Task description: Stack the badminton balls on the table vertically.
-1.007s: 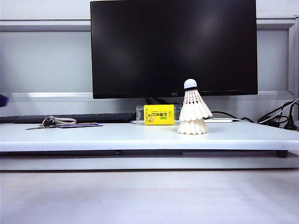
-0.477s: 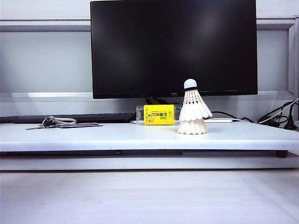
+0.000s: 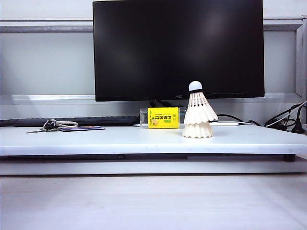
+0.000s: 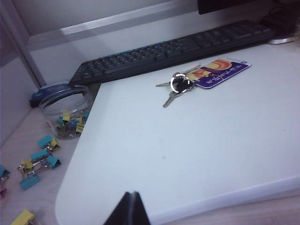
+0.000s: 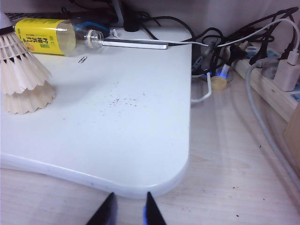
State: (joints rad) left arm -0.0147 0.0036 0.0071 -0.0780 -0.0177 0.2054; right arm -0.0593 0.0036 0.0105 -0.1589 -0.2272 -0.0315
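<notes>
Two cream-white badminton balls stand nested on the white table [image 3: 96, 141], right of centre. The upper one [image 3: 199, 108] sits cork tip up over the lower one [image 3: 197, 130], of which only the skirt shows. In the right wrist view the upper ball [image 5: 21, 65] rests on the lower [image 5: 30, 101], far from my right gripper [image 5: 130, 196], which is open and empty just off the table's rounded corner [image 5: 178, 173]. My left gripper [image 4: 132, 194] is shut and empty over the table's other end [image 4: 211, 140]. Neither gripper shows in the exterior view.
A black monitor [image 3: 177, 48] stands behind the table, with a yellow-labelled bottle [image 3: 163, 118] lying beside the stack. Keys with a card [image 4: 180, 84] and a keyboard [image 4: 164, 54] lie at the left end. A jar of clips [image 4: 65, 110], loose binder clips [image 4: 40, 157] and cables [image 5: 267, 75] flank the table.
A dark blue blur at the left edge of the exterior view one second ago is gone. The stacked balls have not moved.
</notes>
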